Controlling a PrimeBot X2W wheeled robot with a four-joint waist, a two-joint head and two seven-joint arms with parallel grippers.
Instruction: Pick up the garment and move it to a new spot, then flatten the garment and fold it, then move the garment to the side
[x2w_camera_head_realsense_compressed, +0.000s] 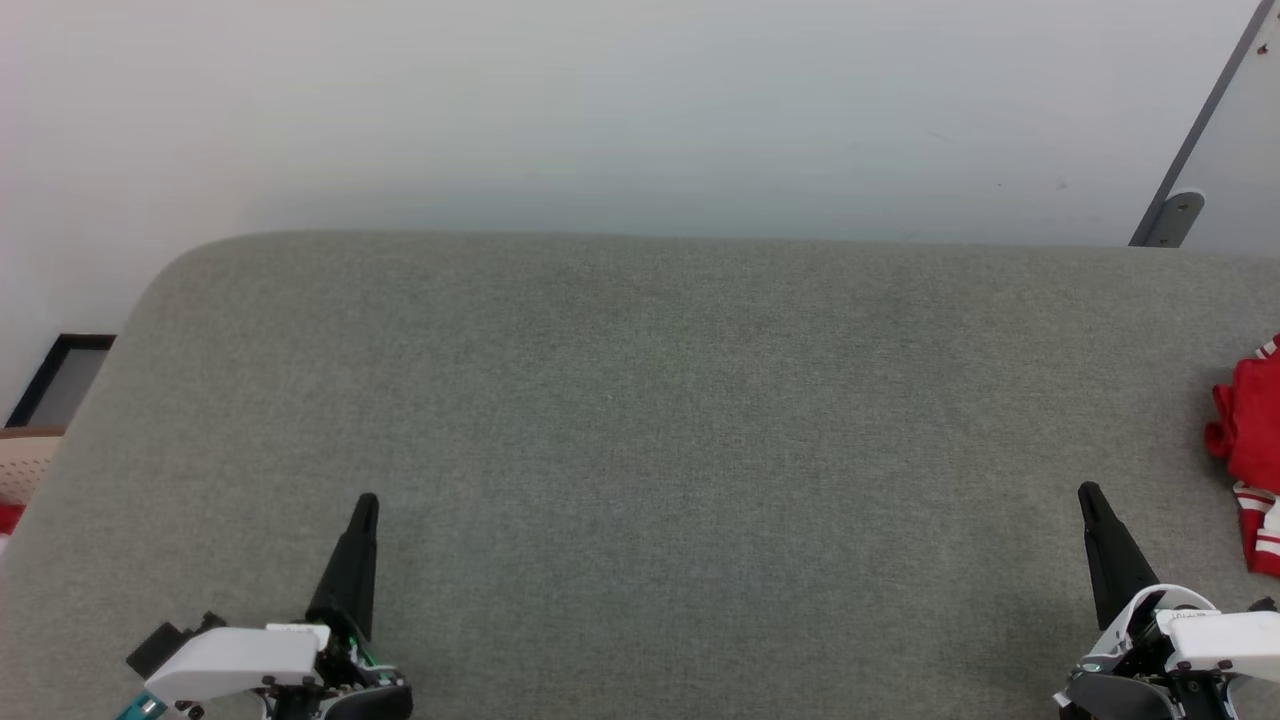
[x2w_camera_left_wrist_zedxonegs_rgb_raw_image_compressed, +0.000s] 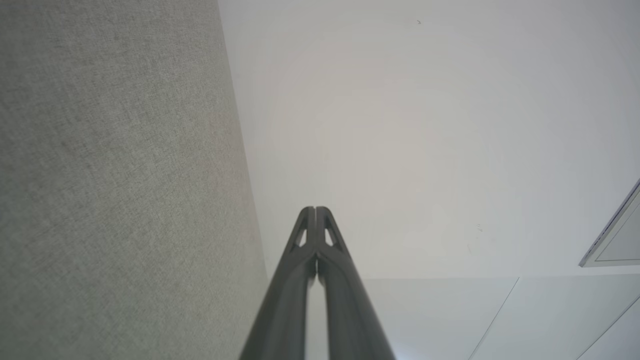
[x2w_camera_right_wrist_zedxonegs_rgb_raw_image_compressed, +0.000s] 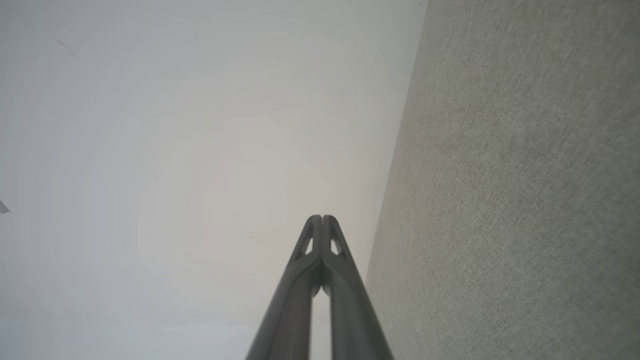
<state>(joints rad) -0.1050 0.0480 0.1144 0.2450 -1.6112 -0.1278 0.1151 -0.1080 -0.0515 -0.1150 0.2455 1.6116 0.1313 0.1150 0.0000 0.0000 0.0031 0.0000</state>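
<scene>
- my left gripper (x2w_camera_head_realsense_compressed: 362, 515) and right gripper (x2w_camera_head_realsense_compressed: 1090, 500) both sit low over the grey table (x2w_camera_head_realsense_compressed: 640, 420), fingers pressed together, holding nothing.
- the garment (x2w_camera_head_realsense_compressed: 1250, 440) lies bunched at the table's far right edge, partly cut off in the head view.
- i judge it either parked aside or not started; i can't tell which.

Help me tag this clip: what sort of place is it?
Probably an indoor test room: a grey fabric-covered surface set against a plain white wall, with the garment at the surface's right edge.
</scene>
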